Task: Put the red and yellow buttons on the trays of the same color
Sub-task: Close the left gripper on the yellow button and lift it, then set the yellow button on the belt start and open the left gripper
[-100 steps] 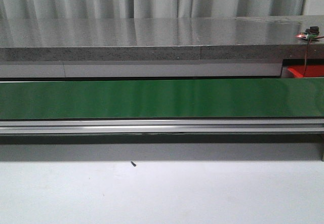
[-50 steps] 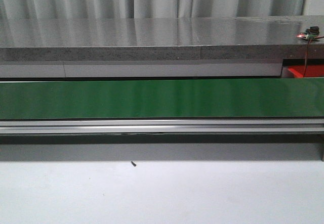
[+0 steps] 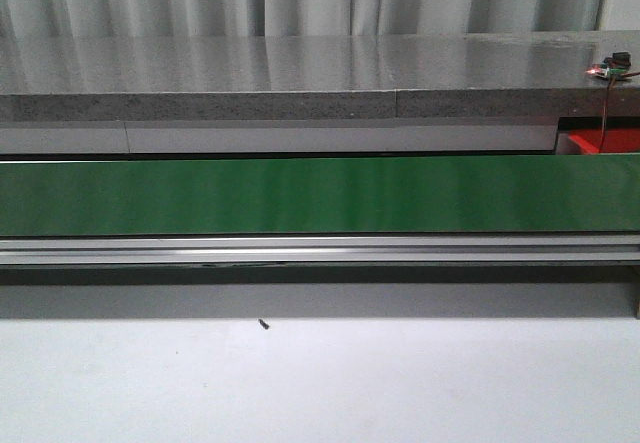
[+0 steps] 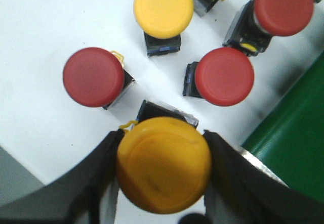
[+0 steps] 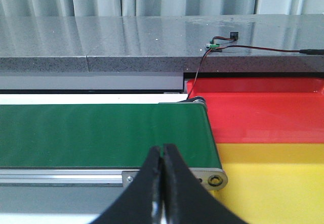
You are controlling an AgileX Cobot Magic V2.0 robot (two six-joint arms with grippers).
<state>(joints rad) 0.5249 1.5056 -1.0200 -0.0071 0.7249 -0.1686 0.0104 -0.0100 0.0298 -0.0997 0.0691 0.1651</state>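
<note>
In the left wrist view my left gripper (image 4: 162,139) is shut on a yellow button (image 4: 164,166), its black fingers (image 4: 96,178) pressing the cap's two sides. On the white surface beyond it stand another yellow button (image 4: 163,7) and three red buttons (image 4: 93,76) (image 4: 224,76) (image 4: 283,6). My right gripper (image 5: 162,150) is shut with nothing in it, hanging before the end of the green belt (image 5: 101,133). Past that end lie a red tray (image 5: 263,107) and a yellow tray (image 5: 273,183) side by side. The front view shows only a corner of the red tray (image 3: 605,141) and no gripper.
The green belt (image 3: 300,195) runs across the front view on a metal rail (image 3: 300,251), with a grey stone shelf (image 3: 300,73) behind it. A thin wire with a small sensor (image 5: 215,44) hangs over the red tray. White table (image 3: 320,383) lies in front.
</note>
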